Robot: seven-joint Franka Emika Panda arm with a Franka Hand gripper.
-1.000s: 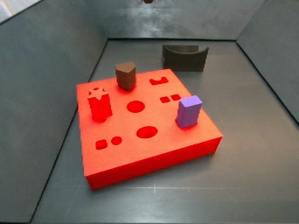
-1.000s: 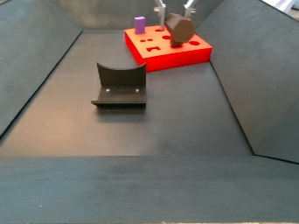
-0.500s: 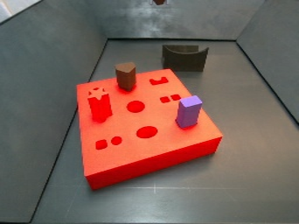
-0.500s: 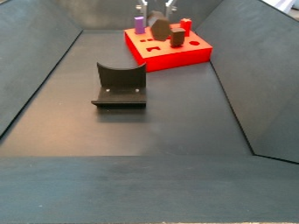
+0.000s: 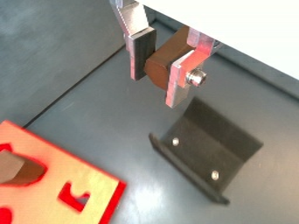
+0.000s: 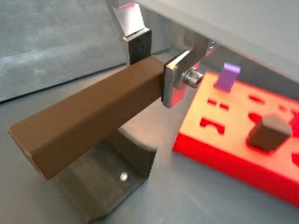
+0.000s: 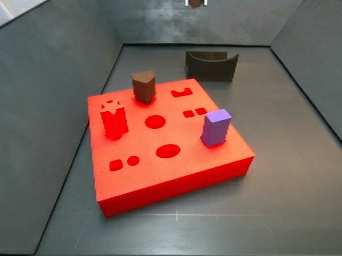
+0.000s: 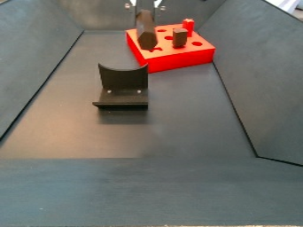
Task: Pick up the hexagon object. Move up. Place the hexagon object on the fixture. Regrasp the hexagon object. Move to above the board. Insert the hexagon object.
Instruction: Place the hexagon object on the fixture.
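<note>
Grey metal floor and grey walls make a big tray, and all the things sit inside it. One red board point(image 7: 167, 140) lies flat on the floor, with holes of many shapes in its top. Three pieces stand up in the board in a side view: one dark brown block point(image 7: 144, 86), one red peg point(image 7: 115, 121) and one purple block point(image 7: 217, 127). One fixture point(image 8: 120, 87) stands on the floor, well apart from the board. It is dark and has a curved dip in its top.

One gripper point(image 5: 160, 63) hangs up high in the air. Its two flat silver fingers point(image 5: 183, 74) have dark pads, and the jaws are pinching one long brown peg, the hexagon object point(image 6: 100, 119). The peg sticks out a long way from the fingers in a wrist view. In both wrist views the fixture point(image 5: 211, 147) is on the floor below the gripper, and the peg is not touching it. In a side view the gripper point(image 8: 147, 11) shows near the top edge with the brown peg point(image 8: 147, 36) hanging down in front of the board point(image 8: 178, 53). A corner of the red board point(image 5: 47, 179) also shows in a wrist view.
</note>
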